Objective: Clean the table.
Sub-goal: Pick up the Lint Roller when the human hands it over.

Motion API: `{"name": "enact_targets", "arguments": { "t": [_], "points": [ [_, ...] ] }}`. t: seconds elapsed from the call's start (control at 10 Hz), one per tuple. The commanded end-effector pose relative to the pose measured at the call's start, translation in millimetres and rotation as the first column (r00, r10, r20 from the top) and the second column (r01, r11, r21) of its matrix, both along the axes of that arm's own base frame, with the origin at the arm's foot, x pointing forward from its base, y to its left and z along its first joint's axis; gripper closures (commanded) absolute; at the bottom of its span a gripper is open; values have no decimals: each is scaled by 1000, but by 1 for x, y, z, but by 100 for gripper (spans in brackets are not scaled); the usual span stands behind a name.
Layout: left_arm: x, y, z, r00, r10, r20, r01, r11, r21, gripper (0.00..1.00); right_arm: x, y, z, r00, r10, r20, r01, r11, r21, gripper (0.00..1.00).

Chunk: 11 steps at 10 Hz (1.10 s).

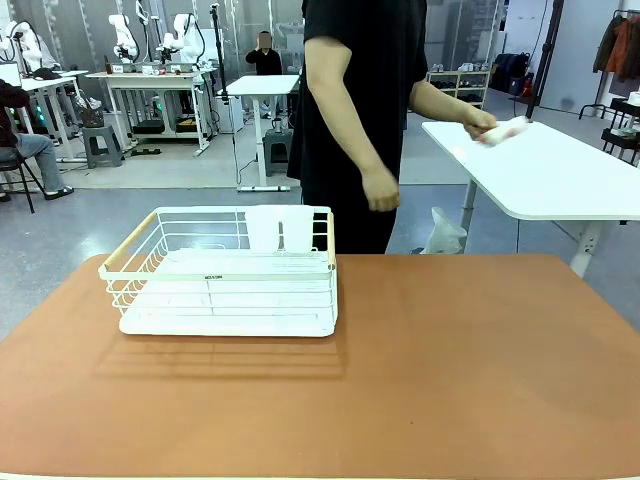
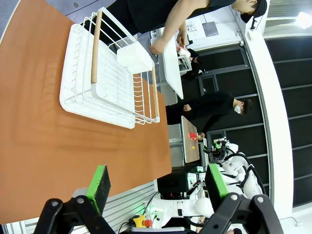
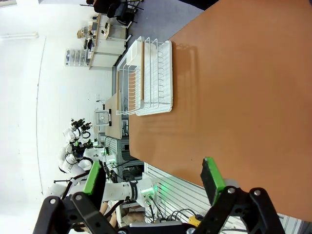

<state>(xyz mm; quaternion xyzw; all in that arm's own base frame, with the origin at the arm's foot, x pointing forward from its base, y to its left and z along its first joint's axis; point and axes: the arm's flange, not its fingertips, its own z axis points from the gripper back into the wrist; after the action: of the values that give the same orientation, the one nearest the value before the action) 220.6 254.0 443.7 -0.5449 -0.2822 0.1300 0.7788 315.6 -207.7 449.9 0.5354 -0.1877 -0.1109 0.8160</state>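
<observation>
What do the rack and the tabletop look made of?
Rack: thin white bars in a grid, probably coated metal wire, with pale wood-looking handles. Table: smooth matte terracotta top without grain, perhaps laminate; hard to tell.

Matte table (image 1: 450,370), white wire rack (image 1: 225,275)

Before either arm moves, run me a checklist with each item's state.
1. Left jaws open, nothing between them: ok.
2. Right jaws open, nothing between them: ok.
3. Table free of things: not ok, the wire rack stands on its left half.
4. Person's hands off the table: ok, one hand hangs by the body, the other hand is in the air over the white table.
5. Wiping cloth ready: cannot tell, that far hand holds a pale thing.
</observation>
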Motion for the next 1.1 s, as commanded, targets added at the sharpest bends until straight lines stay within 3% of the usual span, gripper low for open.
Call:
{"name": "enact_targets", "arguments": {
  "t": [0.0, 1.0],
  "points": [
    [-2, 0, 3, 1000, -4, 23, 4, 1000, -3, 0, -2, 1, 4, 1000, -3, 11, 3, 1000, 7, 0],
    [-2, 0, 3, 1000, -4, 23, 4, 1000, -3, 0, -2, 1, 4, 1000, -3, 11, 3, 1000, 7, 0]
  ]
}}
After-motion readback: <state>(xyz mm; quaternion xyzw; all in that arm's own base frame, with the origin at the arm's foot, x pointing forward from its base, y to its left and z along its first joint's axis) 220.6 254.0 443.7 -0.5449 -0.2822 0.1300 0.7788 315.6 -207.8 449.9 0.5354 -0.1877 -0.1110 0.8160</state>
